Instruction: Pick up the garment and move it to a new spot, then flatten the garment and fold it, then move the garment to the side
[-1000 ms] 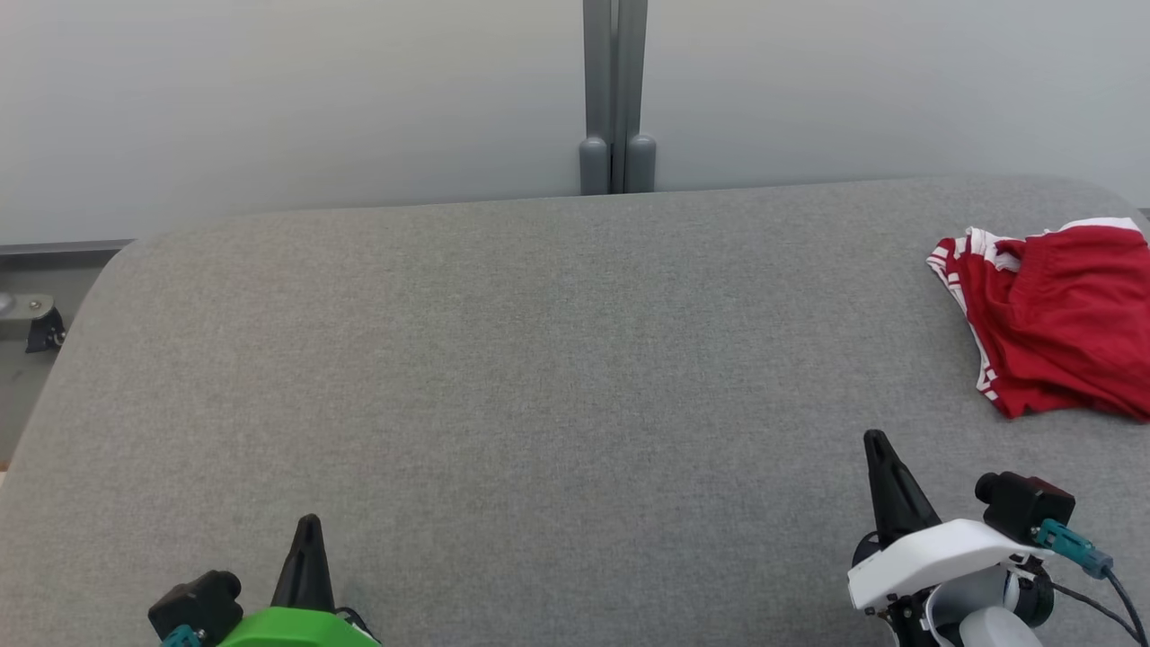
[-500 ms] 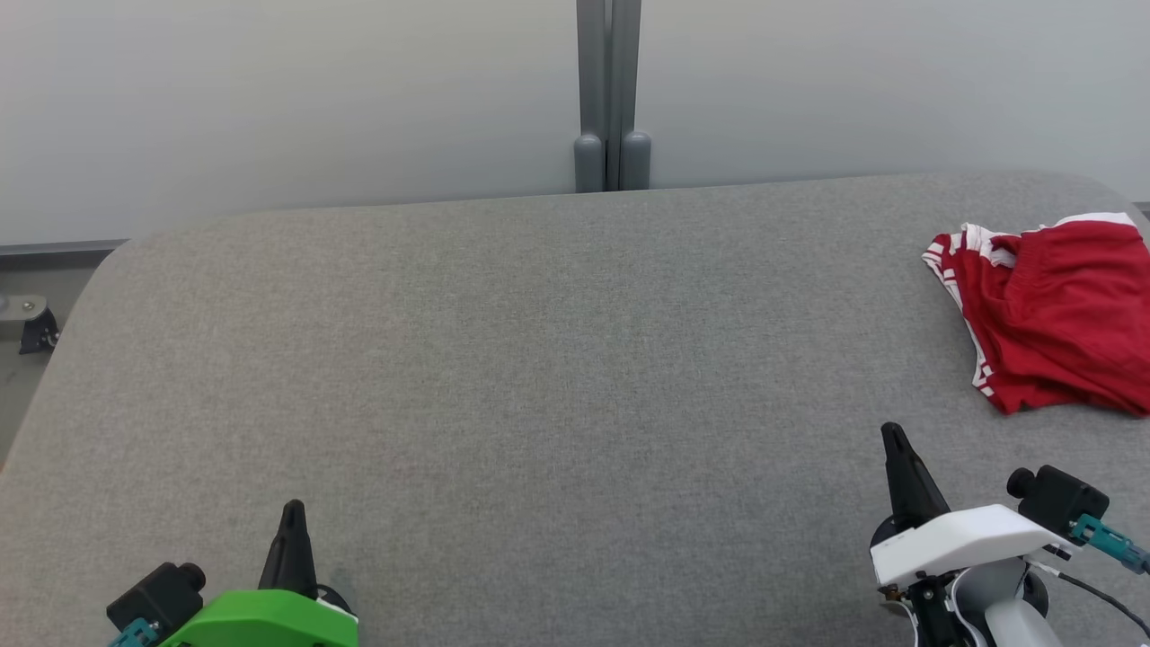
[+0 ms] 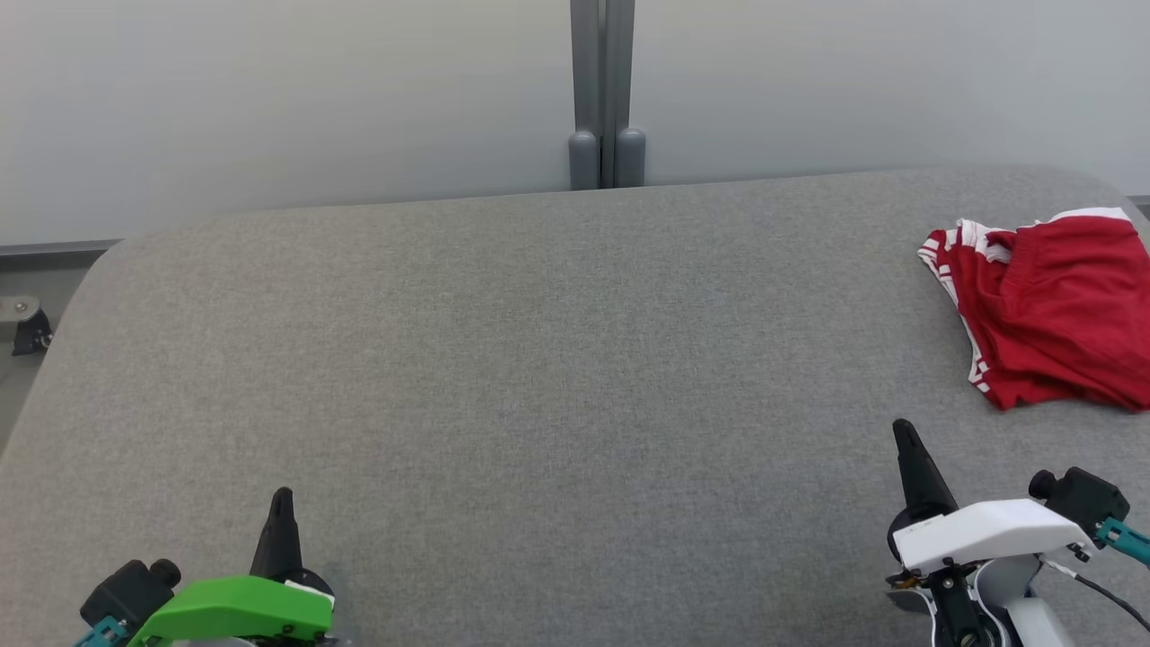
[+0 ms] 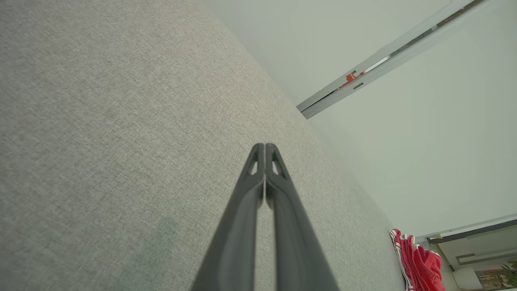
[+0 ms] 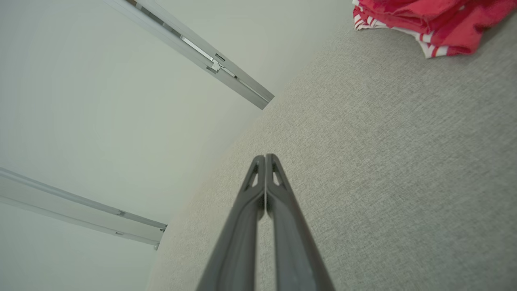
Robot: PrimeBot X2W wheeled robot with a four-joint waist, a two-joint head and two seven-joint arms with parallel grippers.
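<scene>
The garment [image 3: 1051,314], a red piece with white stripes at its trim, lies folded at the far right of the grey table [image 3: 539,359], close to the table's right edge and cut off by the right side of the head view. From the right tool [image 3: 904,429] it lies ahead and off to the right, near but not touching, with a strip of bare table between them. The left tool [image 3: 281,497] sits well apart from it, at the near left of the table, so the right arm is plainly the closer one for the pickup. The right tool's fingers point away from the robot and lean slightly left, not toward the cloth; in the right wrist view the garment [image 5: 424,16] sits in the upper right corner, well off the line of the fingers, so my guess is the arm must swing right and reach forward. Both tools are pinched fully closed and hold nothing: the right tool [image 5: 264,157] and the left tool [image 4: 264,146] each show fingertips pressed together. The white-striped edge [image 3: 975,359] runs near to far along the garment's left side, the side facing the table's middle. The garment's long axis cannot be judged, since part of it is out of frame.
</scene>
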